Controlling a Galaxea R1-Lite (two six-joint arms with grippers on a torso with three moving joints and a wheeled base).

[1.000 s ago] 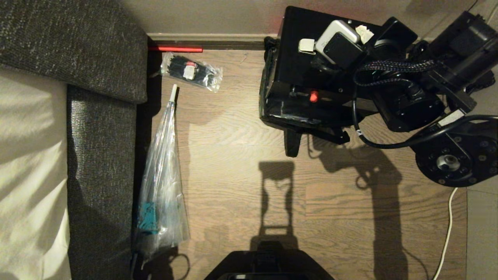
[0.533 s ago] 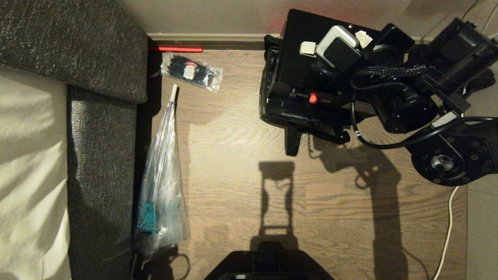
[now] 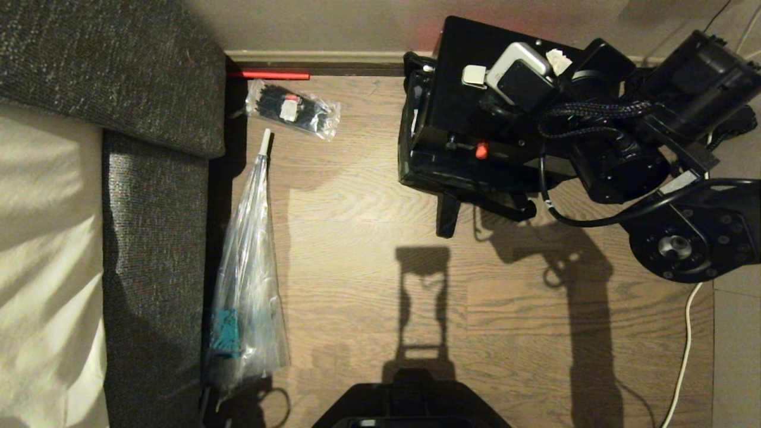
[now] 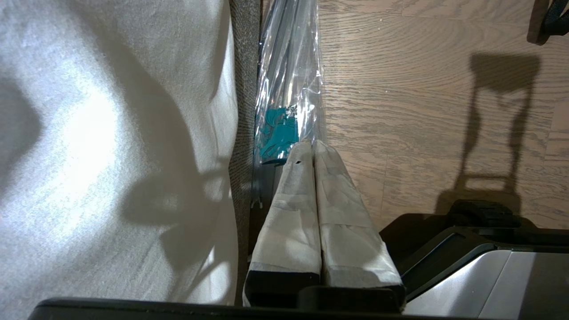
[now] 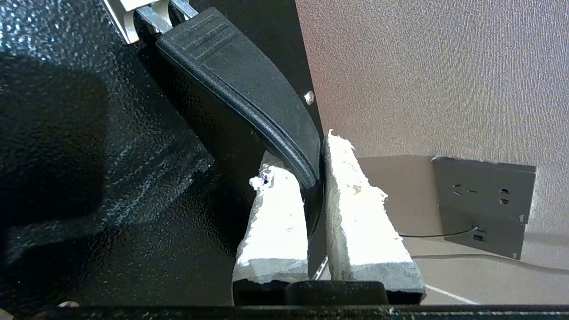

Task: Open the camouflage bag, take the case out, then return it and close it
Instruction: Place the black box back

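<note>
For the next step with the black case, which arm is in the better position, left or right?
The right. The right gripper is already shut on the case's handle, holding it near the wall. The left gripper is shut and empty, beside the sofa and the wrapped umbrella, away from the case.

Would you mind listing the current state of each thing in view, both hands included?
case: tilted, gripped by its handle.
right hand: shut on the case's handle.
left hand: shut, empty, beside the sofa.
camouflage bag: mostly hidden under the case; open or shut cannot be told.
umbrella: folded, lying on the floor.
packet of cable ties: lying on the floor.
</note>
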